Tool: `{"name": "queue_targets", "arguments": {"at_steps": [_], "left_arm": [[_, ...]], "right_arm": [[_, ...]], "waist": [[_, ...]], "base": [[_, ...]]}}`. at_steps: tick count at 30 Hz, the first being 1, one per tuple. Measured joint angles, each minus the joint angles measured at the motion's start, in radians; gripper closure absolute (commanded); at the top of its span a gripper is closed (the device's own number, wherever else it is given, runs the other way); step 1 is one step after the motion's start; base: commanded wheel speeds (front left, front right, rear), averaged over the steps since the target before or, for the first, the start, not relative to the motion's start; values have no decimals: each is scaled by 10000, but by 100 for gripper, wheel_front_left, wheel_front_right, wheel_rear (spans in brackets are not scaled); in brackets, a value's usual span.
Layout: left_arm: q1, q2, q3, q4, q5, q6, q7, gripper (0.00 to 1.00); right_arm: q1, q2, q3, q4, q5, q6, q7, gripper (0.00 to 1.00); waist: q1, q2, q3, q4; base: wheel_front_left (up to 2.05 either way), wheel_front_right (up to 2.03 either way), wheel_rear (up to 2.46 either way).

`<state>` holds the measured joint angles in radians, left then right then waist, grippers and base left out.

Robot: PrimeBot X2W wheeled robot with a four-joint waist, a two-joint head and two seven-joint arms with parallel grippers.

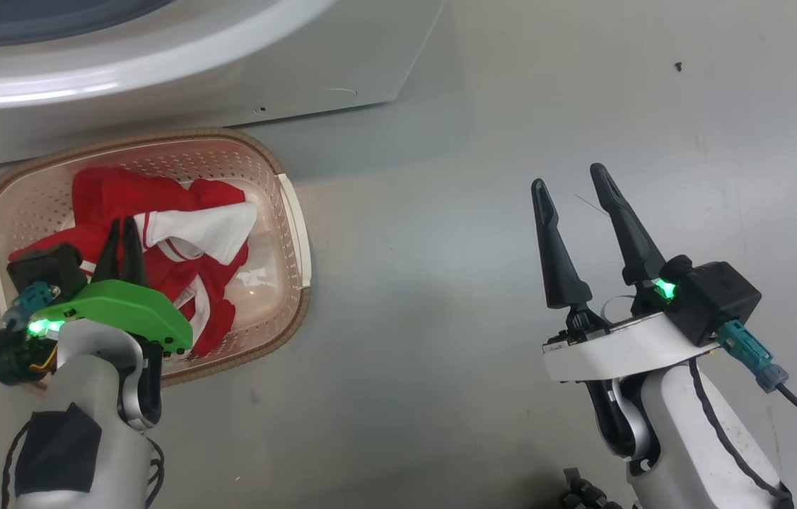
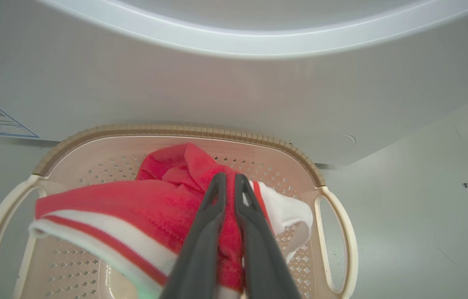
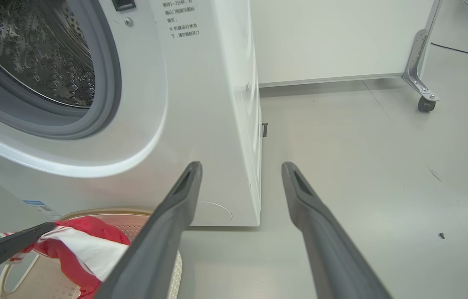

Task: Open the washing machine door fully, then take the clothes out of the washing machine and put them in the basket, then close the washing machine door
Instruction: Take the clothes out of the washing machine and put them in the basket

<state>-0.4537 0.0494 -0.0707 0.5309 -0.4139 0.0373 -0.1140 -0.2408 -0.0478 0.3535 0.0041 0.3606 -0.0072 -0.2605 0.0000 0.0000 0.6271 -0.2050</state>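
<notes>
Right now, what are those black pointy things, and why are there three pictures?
It's a robot with two arms. Each arm ends in a tool: two long black fingers for pinching. One picture looks down from its head; the other two look along each tool from the wrists. The left tool is shut on the red-and-white clothes, over the basket on the floor. The right tool is open and holds nothing. The white box is the washer, its round hole open.
</notes>
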Motion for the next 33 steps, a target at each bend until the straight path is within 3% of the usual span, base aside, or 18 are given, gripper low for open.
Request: {"name": "queue_targets", "arguments": {"at_steps": [13,14,15,18,19,20,33], "left_arm": [[-753,-12,230,2075,-414,-224,63,100],[-817,-12,232,2178,-420,-265,23,95],[-866,-12,230,2305,-420,-309,-31,77],[-958,-15,272,2623,-433,-341,-151,42],[-971,-15,280,2742,-433,-343,-207,4],[-986,-15,276,2836,-433,-351,-247,0],[-1144,-23,128,3045,-201,-546,-1264,0]], "right_arm": [[-376,0,67,134,15,-44,0,0],[-392,0,67,173,15,-42,0,0],[-393,0,65,209,15,-42,0,0],[-400,0,63,280,15,-42,0,0],[-403,0,56,320,15,-42,0,0],[-405,0,40,349,15,-42,0,0],[-389,-4,-190,890,-10,-27,0,0]], "waist": [[0,0,422,-74],[0,0,407,-70],[0,0,382,-65],[0,0,312,-45],[0,0,275,-40],[0,0,232,-34],[1,0,-740,146]], "base": [[0,0,0],[0,0,0],[0,0,0],[0,0,0],[0,0,0],[0,0,0],[0,0,0]]}}
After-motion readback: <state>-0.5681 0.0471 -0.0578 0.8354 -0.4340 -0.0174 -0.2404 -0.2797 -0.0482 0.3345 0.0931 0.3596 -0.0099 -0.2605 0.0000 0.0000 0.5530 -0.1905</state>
